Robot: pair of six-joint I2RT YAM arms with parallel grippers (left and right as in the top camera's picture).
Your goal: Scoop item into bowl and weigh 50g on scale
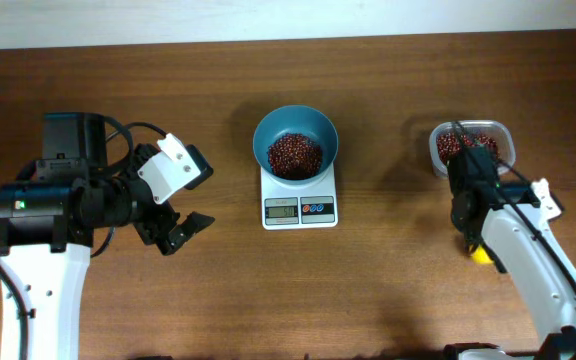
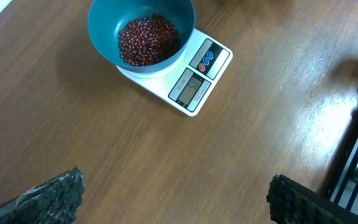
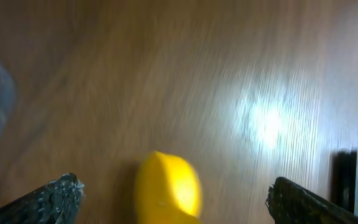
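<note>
One brown worktop (image 1: 368, 300) carries everything, under two arms, the left arm (image 1: 43, 205) and the right arm (image 1: 528, 250). One white scale (image 1: 299, 208) sits well ahead of the left claw (image 2: 176, 205), whose jaws stand wide apart with nothing in them. One teal bowl (image 1: 264, 140) stands on the scale, leaving its front clear. One clear tub (image 1: 505, 140) lies beyond the scale from that claw. The right claw (image 3: 174, 198) is spread too, with a single blurred yellow thing (image 3: 166, 177) between its fingers, touching neither as far as I can see. Beans (image 1: 295, 155), too many to count, are heaped in the bowl, and more fill the tub. The scale shows one grey display (image 2: 189, 87), its digits unreadable, one red button (image 2: 202, 66) and two blue buttons (image 2: 209, 56).
</note>
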